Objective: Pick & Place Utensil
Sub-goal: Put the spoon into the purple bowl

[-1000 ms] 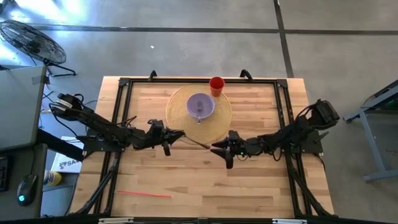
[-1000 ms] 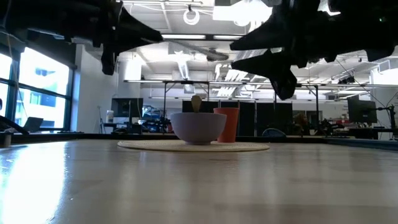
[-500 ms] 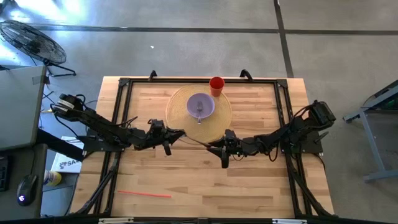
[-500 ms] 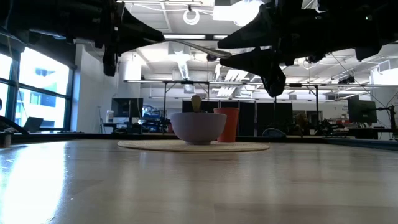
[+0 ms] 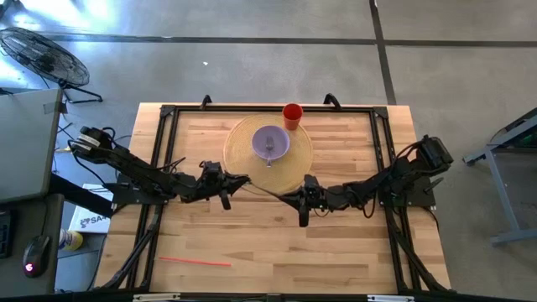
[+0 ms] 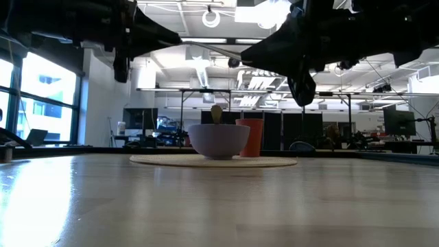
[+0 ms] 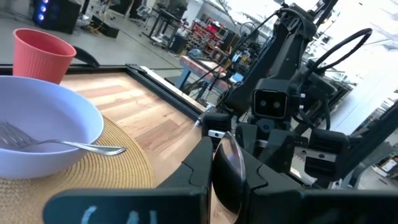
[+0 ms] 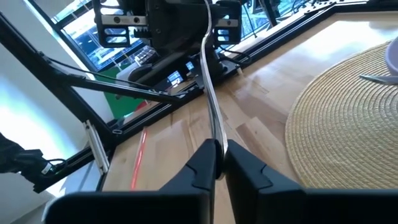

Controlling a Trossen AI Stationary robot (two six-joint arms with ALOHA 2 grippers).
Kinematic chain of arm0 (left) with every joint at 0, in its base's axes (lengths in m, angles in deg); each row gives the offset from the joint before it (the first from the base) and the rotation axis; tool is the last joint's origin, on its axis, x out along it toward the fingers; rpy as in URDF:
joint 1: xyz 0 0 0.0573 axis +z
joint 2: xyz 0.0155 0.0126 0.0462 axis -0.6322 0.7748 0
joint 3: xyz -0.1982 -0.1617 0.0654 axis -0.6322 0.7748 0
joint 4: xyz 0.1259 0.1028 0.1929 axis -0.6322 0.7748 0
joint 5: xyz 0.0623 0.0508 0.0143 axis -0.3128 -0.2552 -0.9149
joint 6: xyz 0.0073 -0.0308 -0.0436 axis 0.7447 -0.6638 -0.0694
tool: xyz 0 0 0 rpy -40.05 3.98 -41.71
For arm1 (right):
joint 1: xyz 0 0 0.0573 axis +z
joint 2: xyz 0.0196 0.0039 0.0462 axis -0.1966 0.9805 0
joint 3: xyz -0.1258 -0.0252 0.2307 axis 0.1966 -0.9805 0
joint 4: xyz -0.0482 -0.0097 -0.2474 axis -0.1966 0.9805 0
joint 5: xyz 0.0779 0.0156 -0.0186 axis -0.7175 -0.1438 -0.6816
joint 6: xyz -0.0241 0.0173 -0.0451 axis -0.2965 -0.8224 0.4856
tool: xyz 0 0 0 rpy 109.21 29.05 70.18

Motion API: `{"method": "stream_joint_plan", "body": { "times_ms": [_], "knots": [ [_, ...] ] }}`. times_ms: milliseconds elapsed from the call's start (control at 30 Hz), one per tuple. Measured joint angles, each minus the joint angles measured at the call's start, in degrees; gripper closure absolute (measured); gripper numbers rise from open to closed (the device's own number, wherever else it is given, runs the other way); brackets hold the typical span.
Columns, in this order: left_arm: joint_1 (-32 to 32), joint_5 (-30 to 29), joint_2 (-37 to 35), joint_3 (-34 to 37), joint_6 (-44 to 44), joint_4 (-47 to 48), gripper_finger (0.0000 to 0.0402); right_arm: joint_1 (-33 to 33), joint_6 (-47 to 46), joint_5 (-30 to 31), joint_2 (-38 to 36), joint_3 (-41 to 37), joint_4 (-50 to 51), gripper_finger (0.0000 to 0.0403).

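While both grip, spoon (image 8: 211,93) spans left claw (image 5: 237,182) (bowl end) to right claw (image 8: 219,163).

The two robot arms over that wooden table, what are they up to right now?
Both are gripping one shiny metal spoon in mid-air, a handover. The left gripper is shut on the bowl end and the right gripper is shut on the handle. Behind them a lilac bowl holding a metal fork sits on a round woven placemat, beside a red cup.

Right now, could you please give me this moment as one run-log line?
left gripper: shut on spoon | right gripper: shut on spoon handle | spoon: above table, beside placemat | fork: in bowl
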Motion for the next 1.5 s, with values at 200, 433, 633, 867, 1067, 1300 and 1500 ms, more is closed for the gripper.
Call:
{"method": "stream_joint_plan", "body": {
  "times_ms": [200, 433, 633, 867, 1067, 1300, 1500],
  "knots": [
    [-0.02, 0.15, -0.04, 0.0, 0.59, 0.46, 0.0383, 0.01, 0.04, 0.0, 0.0, -0.04, -0.03, 0.0393],
    [0.0, -1.38, -0.02, -0.02, 3.69, 2.07, 0.0341, 0.01, -0.11, -0.02, 0.0, -0.04, -0.01, 0.04],
    [0.0, -3.48, -0.02, -0.02, 5.24, 3.64, 0.0276, -0.09, -1.53, -0.37, 0.0, -0.04, 0.03, 0.04],
    [0.02, -4.47, -2.5, -0.02, 13.97, 3.87, 0.0209, -3.37, -7.18, -3.58, -2.29, -0.04, 1.39, 0.0401],
    [0.03, -9.63, -12.98, -0.04, 22.45, 13.82, 0.0176, -10.84, -17.17, -7.63, -11.33, 0.01, 13.64, 0.0401],
    [0.0, -19.61, -26.6, -0.04, 22.68, 35.83, 0.0169, -21.27, -27.09, -17.52, -22.45, 0.02, 31.21, 0.0401],
    [0.02, -19.95, -31.99, -0.04, 20.08, 42.37, 0.0169, -29.94, -35.96, -27.84, -22.28, -0.02, 39.07, 0.0401]
  ]
}}
